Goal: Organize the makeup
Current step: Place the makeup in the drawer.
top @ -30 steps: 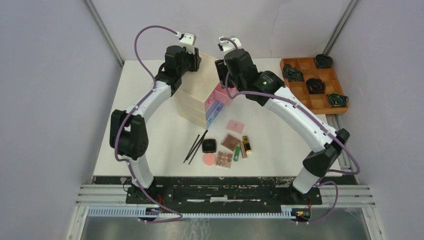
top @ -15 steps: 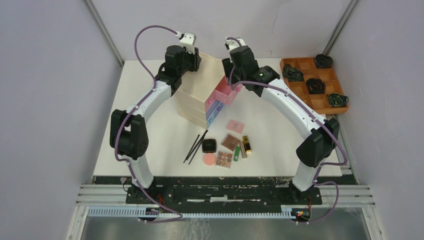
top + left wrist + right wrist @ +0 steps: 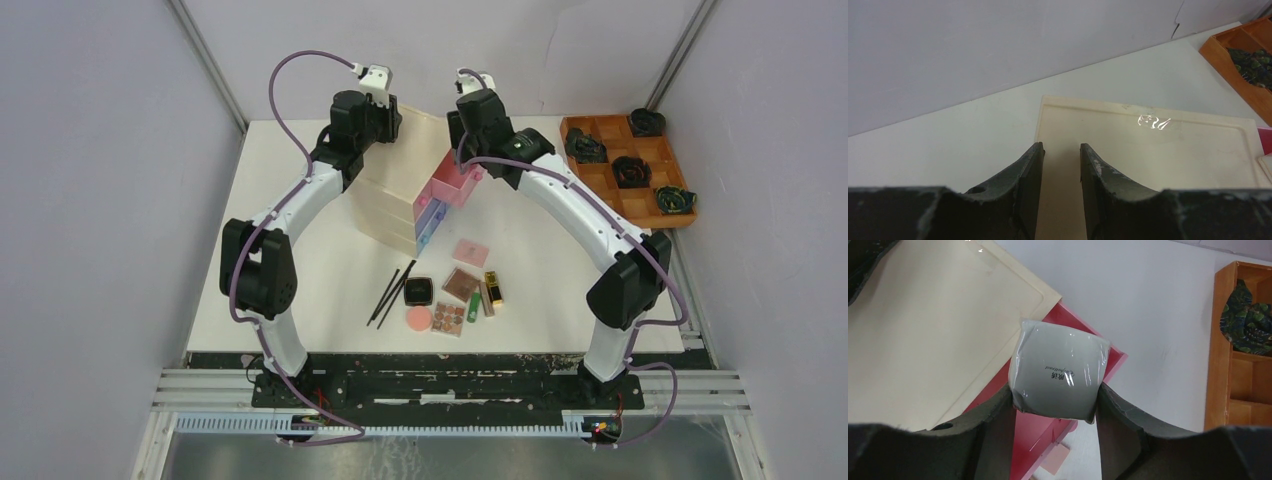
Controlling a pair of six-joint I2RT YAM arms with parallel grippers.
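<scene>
My right gripper (image 3: 1055, 387) is shut on the white square jar (image 3: 1060, 370) and holds it above the open pink drawer (image 3: 1048, 440) of the pale chest (image 3: 385, 195). My left gripper (image 3: 1061, 146) rests over the back left of the chest's top (image 3: 1148, 150), open, with nothing between its fingers. The other makeup lies on the table in front of the chest: two black sticks (image 3: 390, 292), a black compact (image 3: 418, 291), a pink round pad (image 3: 418, 318), brown palettes (image 3: 461, 284), a pink square (image 3: 470, 251), a gold tube (image 3: 493, 288) and a green tube (image 3: 473, 303).
A blue drawer (image 3: 430, 222) stands out a little below the pink one (image 3: 452, 185). An orange-brown wooden grid tray (image 3: 630, 165) with dark coiled objects sits at the back right. Both arms arch over the table around the chest.
The right arm has shifted back and a little to the right, carrying the jar over the pink drawer, and its elbow has drawn in. The left arm has stayed still.
</scene>
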